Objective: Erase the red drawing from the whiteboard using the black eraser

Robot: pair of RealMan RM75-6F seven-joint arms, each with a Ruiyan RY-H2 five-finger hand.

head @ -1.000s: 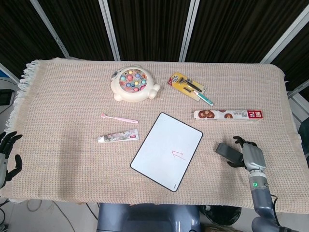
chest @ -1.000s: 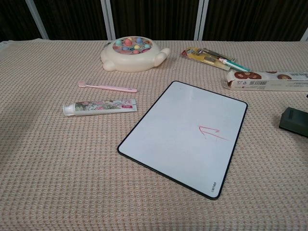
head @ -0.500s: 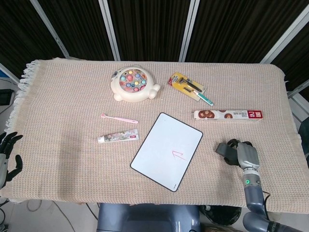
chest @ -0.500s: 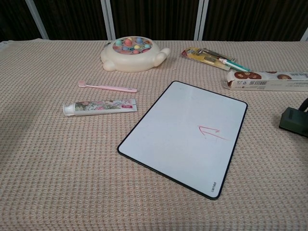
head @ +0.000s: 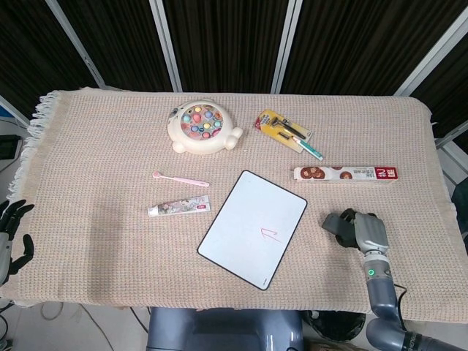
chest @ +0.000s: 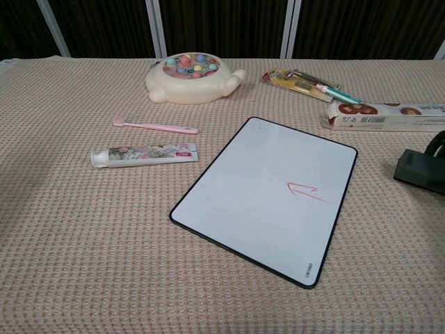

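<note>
Right hand (head: 368, 231): fingers wrapped around the black eraser (head: 336, 224), lower right of frame.
Red drawing (head: 270, 234): on whiteboard (head: 241, 219), centre.
Advice: lift the eraser flat, press evenly on the mark.
Left hand (head: 10, 228): empty, fingers spread.

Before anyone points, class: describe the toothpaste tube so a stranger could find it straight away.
Start at the whiteboard in the middle of the woven cloth. Just beyond its left edge lies the toothpaste tube, flat, white cap pointing left. Unlike the thin pink toothbrush behind it, it is thick and carries a flowery print.
</note>
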